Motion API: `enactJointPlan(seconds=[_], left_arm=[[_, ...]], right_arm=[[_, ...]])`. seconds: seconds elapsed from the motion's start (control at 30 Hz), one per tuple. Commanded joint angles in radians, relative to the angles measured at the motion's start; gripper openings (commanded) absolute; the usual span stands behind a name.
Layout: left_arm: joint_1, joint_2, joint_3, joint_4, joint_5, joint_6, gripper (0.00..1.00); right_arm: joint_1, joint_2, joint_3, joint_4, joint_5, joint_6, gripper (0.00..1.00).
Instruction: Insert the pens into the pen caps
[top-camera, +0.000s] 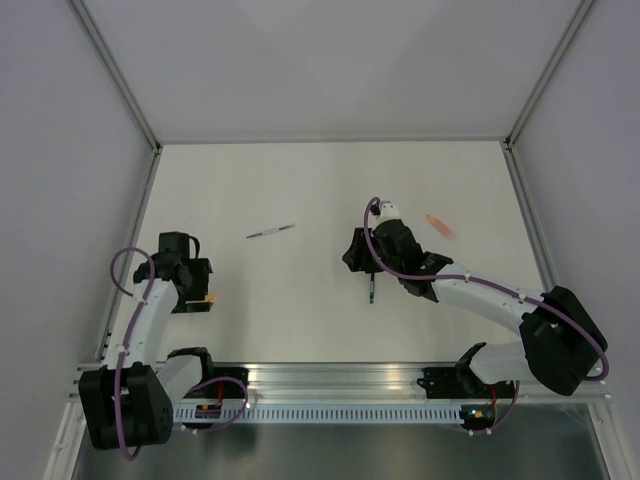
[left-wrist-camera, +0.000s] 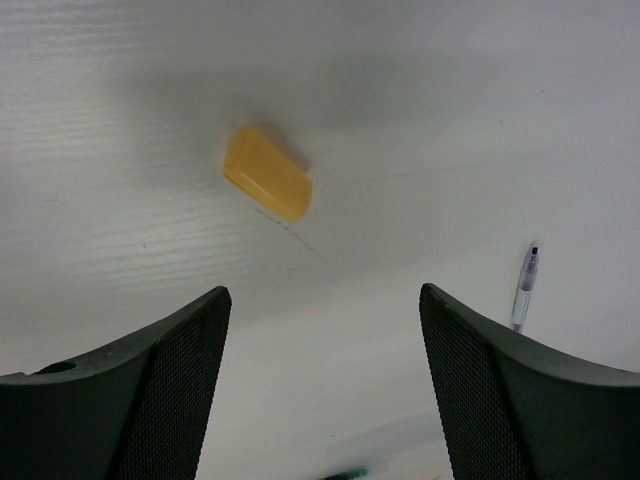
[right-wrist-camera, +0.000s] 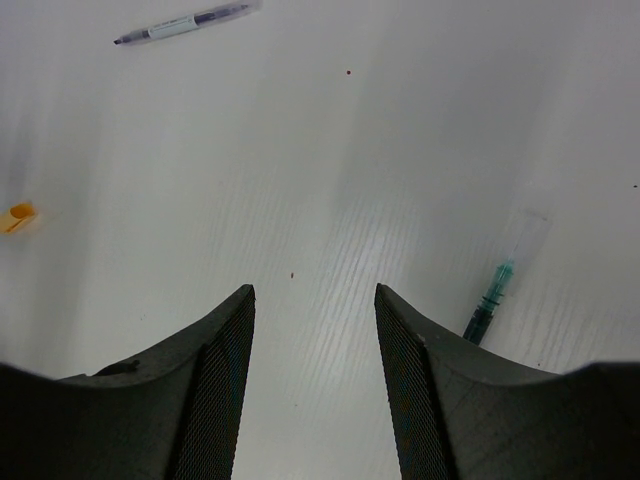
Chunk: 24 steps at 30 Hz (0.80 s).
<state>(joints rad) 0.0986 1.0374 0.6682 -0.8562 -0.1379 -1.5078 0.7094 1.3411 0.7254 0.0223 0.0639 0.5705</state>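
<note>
Left gripper (left-wrist-camera: 325, 295): black mesh-textured jaws spread wide, holding nothing. The yellow-orange cap (left-wrist-camera: 268, 187), a stubby rounded tube, lies flat just beyond it on the matte white table (top-camera: 300, 180), near left. Right gripper (right-wrist-camera: 313, 295), jaws parted and empty, stands beside the slim green pen (right-wrist-camera: 488, 303). The thin silver-grey pen (top-camera: 271, 232) lies between the arms, farther back, and the pink-orange marker (top-camera: 440, 225) at far right.

No readable text.
The silver-grey pen (right-wrist-camera: 215, 16) carries a pale label band (right-wrist-camera: 172, 28); any print there is too small to read.
</note>
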Motion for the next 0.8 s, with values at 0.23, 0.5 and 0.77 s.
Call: enactJointPlan(seconds=[0.23, 0.5, 0.77], left_arm=[[0.003, -0.06, -0.071, -0.041, -0.025, -0.233, 0.81], [0.003, 0.016, -0.107, 0.052, -0.034, -0.255, 0.8], [0.003, 0.065, -0.125, 0.074, -0.117, -0.265, 0.75]], right_arm=[[0.001, -0.019, 0.039, -0.002, -0.012, -0.012, 0.58], [0.001, -0.03, 0.039, -0.001, -0.024, -0.009, 0.58], [0.001, -0.039, 0.037, -0.002, -0.032, -0.008, 0.58]])
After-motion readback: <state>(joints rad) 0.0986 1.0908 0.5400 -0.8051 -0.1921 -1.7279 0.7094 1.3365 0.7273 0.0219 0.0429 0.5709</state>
